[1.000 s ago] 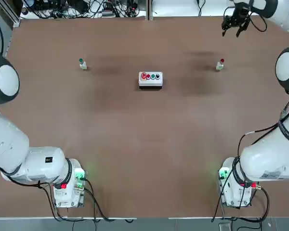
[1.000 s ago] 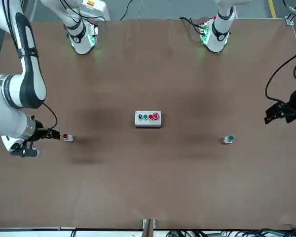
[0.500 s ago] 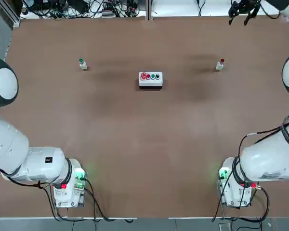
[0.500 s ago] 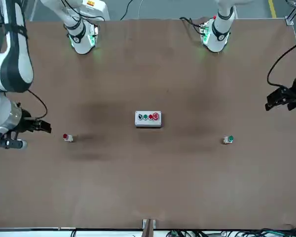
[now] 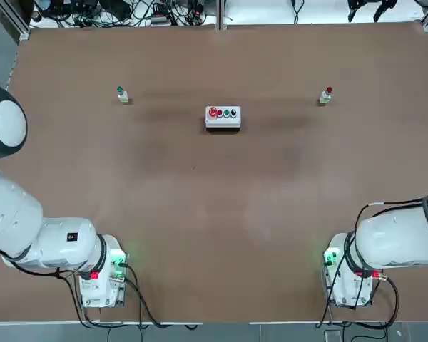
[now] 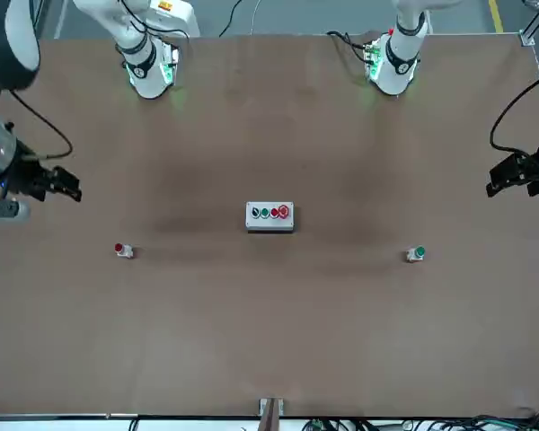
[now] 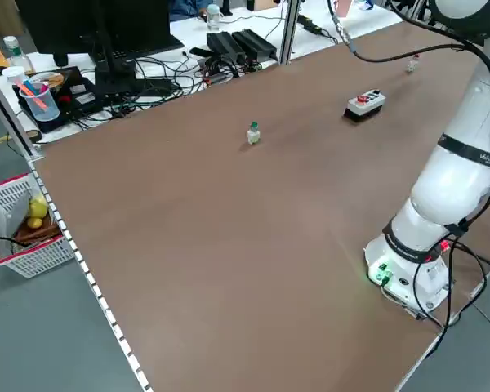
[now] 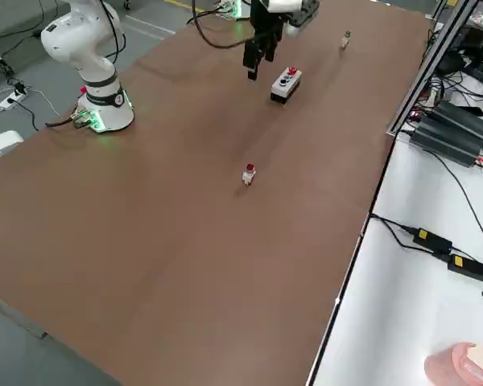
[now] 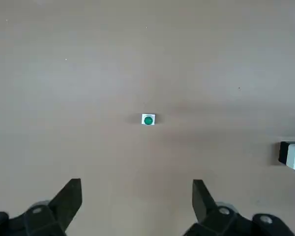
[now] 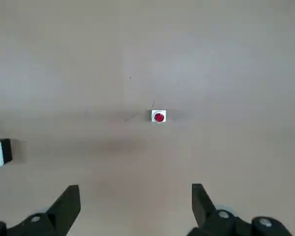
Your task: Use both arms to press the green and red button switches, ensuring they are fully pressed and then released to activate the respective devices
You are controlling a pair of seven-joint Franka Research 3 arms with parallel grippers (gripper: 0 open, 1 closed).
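Observation:
The green button switch (image 5: 121, 94) stands far left on the brown table, the red button switch (image 5: 326, 95) far right. Both are small, with whitish bases. In the left wrist view the green switch (image 9: 148, 120) sits well below my open left gripper (image 9: 136, 196), centred between its fingers. The right wrist view shows the red switch (image 10: 159, 116) the same way under my open right gripper (image 10: 135, 201). From the front, the right gripper (image 6: 58, 184) hangs high, clear of the red switch (image 6: 123, 250). The left gripper (image 6: 512, 175) hangs high above the green switch (image 6: 416, 254). Neither gripper holds anything.
A white box (image 5: 223, 117) with a row of coloured buttons sits between the two switches. The arm bases (image 5: 100, 274) stand at the near edge. Cables and power bricks (image 7: 237, 41) lie on the bench beyond the table's far edge.
The right gripper has lifted away from beside the red switch and now hangs high above it. The left gripper has risen a little. Both stay open; the switches have not moved.

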